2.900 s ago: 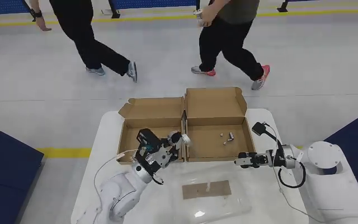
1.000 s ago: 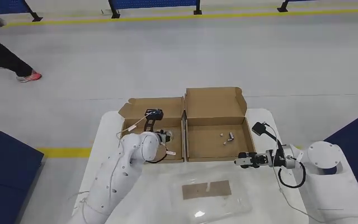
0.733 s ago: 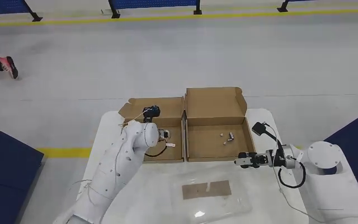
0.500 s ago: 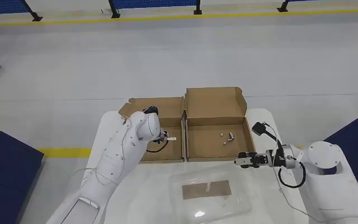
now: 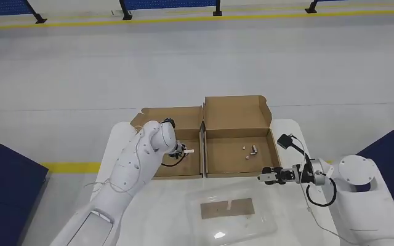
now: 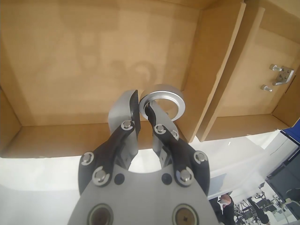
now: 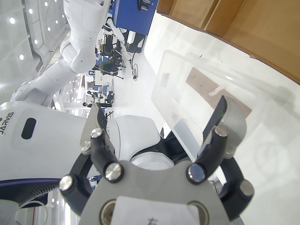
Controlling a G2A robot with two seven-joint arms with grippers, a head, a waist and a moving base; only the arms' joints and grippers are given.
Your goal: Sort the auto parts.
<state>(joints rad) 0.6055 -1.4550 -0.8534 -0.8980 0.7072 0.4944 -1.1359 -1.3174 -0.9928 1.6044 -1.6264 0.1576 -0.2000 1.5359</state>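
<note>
A silver metal ring (image 6: 161, 88) hangs just above the floor of the left cardboard box (image 6: 70, 36), close to its inner wall. My left gripper (image 6: 142, 110) is shut on the ring's rim, one finger inside it and one outside. From above, that gripper (image 5: 183, 149) sits over the left box (image 5: 188, 165). The right cardboard box (image 5: 234, 154) holds a small metal bracket and bolts (image 6: 281, 76). Over the table beside the right box's front corner, my right gripper (image 5: 263, 177) stands open with nothing between its fingers (image 7: 220, 108).
A clear plastic tray (image 5: 197, 197) with a brown cardboard sheet (image 5: 226, 208) under it lies on the white table in front of the boxes. The tray (image 7: 164, 71) sits just beyond my right gripper. Both box lids stand open at the back.
My left arm has carried the ring from the boxes' front edge back over the left box and stretched out. The right arm has not moved.
</note>
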